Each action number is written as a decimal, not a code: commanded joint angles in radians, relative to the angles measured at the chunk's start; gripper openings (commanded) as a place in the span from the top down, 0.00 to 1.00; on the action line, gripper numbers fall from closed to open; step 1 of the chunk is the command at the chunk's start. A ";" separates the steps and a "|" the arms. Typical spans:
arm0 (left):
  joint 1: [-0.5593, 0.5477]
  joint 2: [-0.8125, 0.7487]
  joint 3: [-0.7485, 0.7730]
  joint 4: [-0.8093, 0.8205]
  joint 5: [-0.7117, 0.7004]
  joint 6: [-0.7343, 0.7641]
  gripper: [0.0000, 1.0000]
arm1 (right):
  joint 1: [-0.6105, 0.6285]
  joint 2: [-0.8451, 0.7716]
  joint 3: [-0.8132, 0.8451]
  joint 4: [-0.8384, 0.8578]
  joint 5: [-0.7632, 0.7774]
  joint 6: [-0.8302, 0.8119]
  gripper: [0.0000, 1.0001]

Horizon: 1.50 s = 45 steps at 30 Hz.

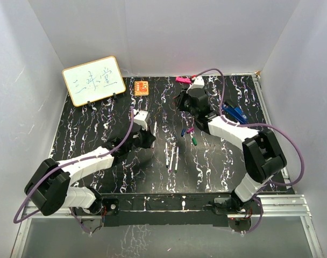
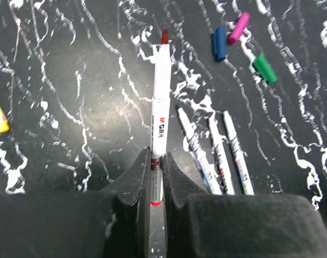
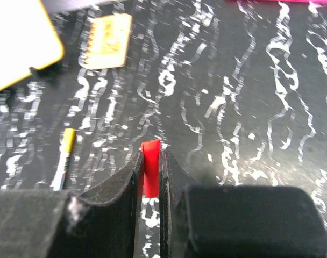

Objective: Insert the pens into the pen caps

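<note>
- Here we see our left gripper pinching the red-tipped pen at its rear end.
- Our right gripper squeezes the red cap.
- Three pens lie together on the table, near three loose caps.

Table smooth black, white-veined; red-tipped pen smooth white plastic; red cap glossy plastic.

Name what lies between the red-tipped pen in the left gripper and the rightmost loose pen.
Between the red-tipped pen and the rightmost pen lie two more white pens, side by side; the left wrist view shows it.
</note>
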 commanded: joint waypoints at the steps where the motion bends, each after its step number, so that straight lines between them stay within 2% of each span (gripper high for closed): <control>1: 0.005 0.000 -0.037 0.255 0.088 0.008 1.00 | 0.006 -0.077 -0.056 0.223 -0.132 -0.005 1.00; 8: 0.005 0.031 -0.076 0.469 0.180 -0.031 1.00 | 0.006 -0.149 -0.157 0.400 -0.241 0.043 1.00; 16: 0.005 0.088 -0.065 0.589 0.272 -0.126 1.00 | 0.006 -0.186 -0.276 0.642 -0.337 0.133 1.00; 25: 0.006 0.091 -0.065 0.680 0.305 -0.238 1.00 | 0.005 -0.190 -0.366 0.917 -0.382 0.217 1.00; 33: 0.005 0.091 -0.092 0.738 0.308 -0.332 1.00 | 0.006 -0.210 -0.377 0.955 -0.373 0.214 1.00; 45: 0.005 0.085 -0.053 0.668 0.317 -0.303 1.00 | 0.007 -0.207 -0.368 0.921 -0.387 0.208 1.00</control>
